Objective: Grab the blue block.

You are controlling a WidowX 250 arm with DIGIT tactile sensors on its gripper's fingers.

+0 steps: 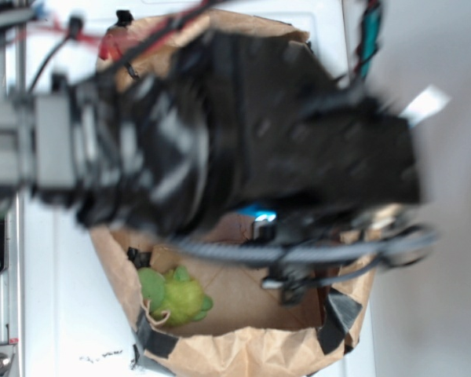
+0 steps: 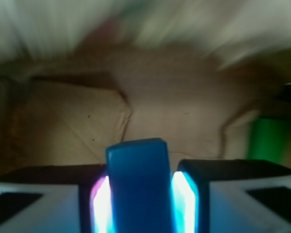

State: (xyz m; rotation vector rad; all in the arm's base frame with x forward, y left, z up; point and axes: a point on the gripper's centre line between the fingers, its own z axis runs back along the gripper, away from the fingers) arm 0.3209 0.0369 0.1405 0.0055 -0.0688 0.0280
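Observation:
In the wrist view the blue block (image 2: 138,187) stands upright between my two glowing pads (image 2: 184,201), and my gripper (image 2: 141,204) is shut on it. It sticks out past the fingertips, above the brown paper floor. In the exterior view the blurred black arm fills the middle, and only a small blue patch of the block (image 1: 259,212) shows under it, near my gripper (image 1: 265,224). The fingers themselves are mostly hidden there.
A brown paper bag tray (image 1: 243,345) with raised crumpled walls lies under the arm. A green plush toy (image 1: 177,297) sits at its near left corner. A green block (image 2: 267,141) shows at the right of the wrist view. A metal frame (image 1: 0,157) stands at left.

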